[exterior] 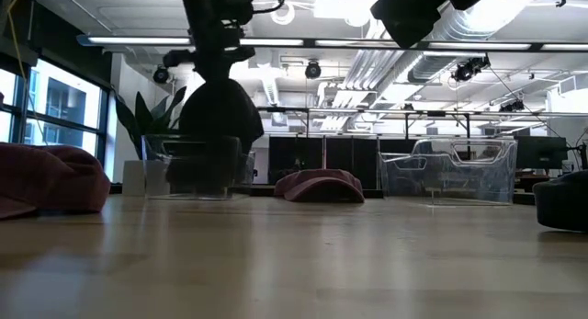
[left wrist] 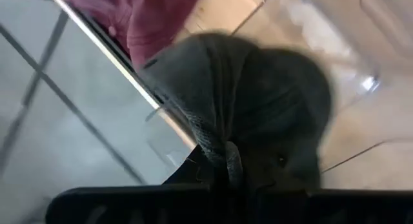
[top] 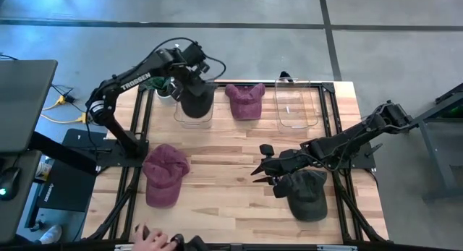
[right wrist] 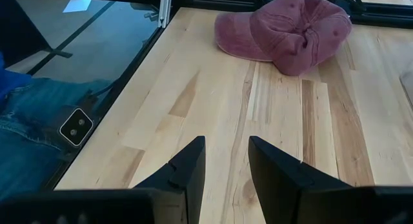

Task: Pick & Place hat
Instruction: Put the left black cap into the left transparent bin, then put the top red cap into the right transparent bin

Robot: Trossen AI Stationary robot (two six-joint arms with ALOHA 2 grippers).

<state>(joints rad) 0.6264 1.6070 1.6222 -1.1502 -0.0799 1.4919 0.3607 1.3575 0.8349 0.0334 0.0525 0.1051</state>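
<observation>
1. The left gripper (top: 194, 83) is pinched shut on the dark grey cap (top: 197, 99), holding it over the left clear bin (top: 192, 115) at the table's far side (the crown hangs into the bin in the low view).
2. The right gripper (top: 262, 171) hovers well above the wooden table (top: 224, 179), its fingers (right wrist: 187, 169) partly apart and empty, beside a second dark cap (top: 307, 194).
3. Two maroon caps lie on the table: one (top: 165, 174) near the left arm's base, one (top: 246, 100) between the two bins.
4. The right clear bin (top: 295, 103) stands at the far edge.
</observation>
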